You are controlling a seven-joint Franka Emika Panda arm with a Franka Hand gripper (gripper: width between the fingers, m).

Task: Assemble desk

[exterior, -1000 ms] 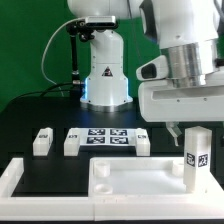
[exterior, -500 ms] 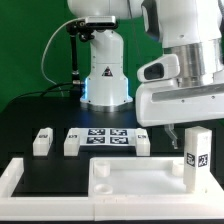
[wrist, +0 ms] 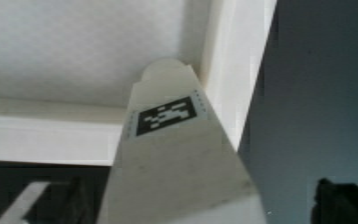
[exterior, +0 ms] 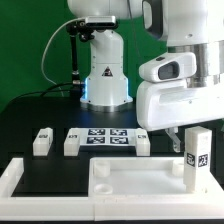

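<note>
On the black tabletop (exterior: 30, 120), the white Panda arm (exterior: 185, 80) fills the exterior view's right, its wrist hanging low over the desk parts.

The desk's top panel (exterior: 130, 178) lies flat near the front. Its long axis runs from the exterior view's left to its right, with its recessed face turned up.

One desk leg (exterior: 196, 158) stands upright on the panel's corner at the exterior view's right. Its long axis is vertical and its tag faces the camera. The wrist view looks along this leg (wrist: 167, 170) toward the panel.

The jaws sit right at the leg's top. They are open and do not pinch it.

Behind the panel lies the marker board (exterior: 108, 138). Three loose legs rest on the tabletop: a far leg (exterior: 42, 141), a near leg (exterior: 72, 142) touching the board's edge, and a third leg (exterior: 143, 143) at its other end.

The step in hand looks like seating the first leg in its corner. Next, the leg likely needs to stay vertical while it is pressed or twisted home. Only after that should the arm go for a loose leg.
</note>
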